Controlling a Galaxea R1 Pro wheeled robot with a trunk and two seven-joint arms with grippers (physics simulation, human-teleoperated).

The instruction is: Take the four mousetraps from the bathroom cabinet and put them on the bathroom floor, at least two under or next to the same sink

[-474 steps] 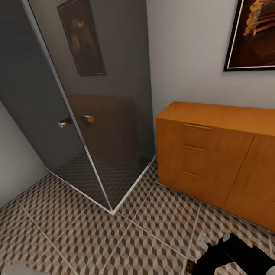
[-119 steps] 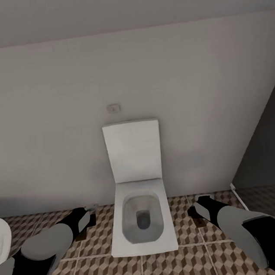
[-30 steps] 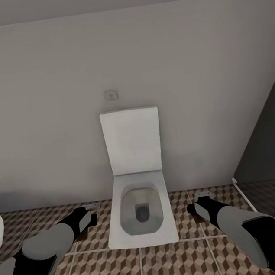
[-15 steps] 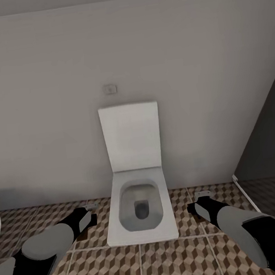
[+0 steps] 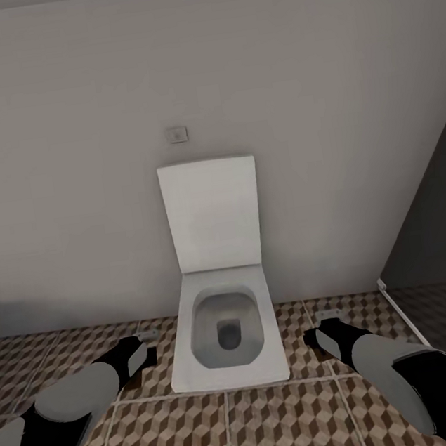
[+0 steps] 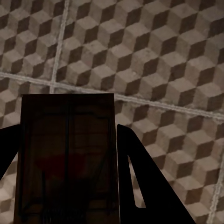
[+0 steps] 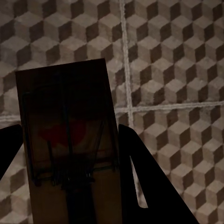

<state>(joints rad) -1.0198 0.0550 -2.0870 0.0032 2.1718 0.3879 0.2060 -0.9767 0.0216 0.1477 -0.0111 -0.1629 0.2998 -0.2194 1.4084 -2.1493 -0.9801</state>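
Facing square white toilet (image 5: 225,322) with lid raised against grey wall (image 5: 66,167); small flush plate (image 5: 177,134) above. Left gripper (image 6: 67,163) clamped on a dark mousetrap (image 6: 65,158), held over bathroom floor (image 6: 154,60). Right gripper (image 7: 70,163) likewise clamped on second mousetrap (image 7: 70,144) above tile grout. Both arms low, flanking toilet. Dark shower panel (image 5: 442,220) at right.

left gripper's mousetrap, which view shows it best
The left wrist view: the mousetrap fills the space between the left gripper fingers, wire frame and red patch visible. The head view gives just the gripper tip; the trap cannot be made out there.
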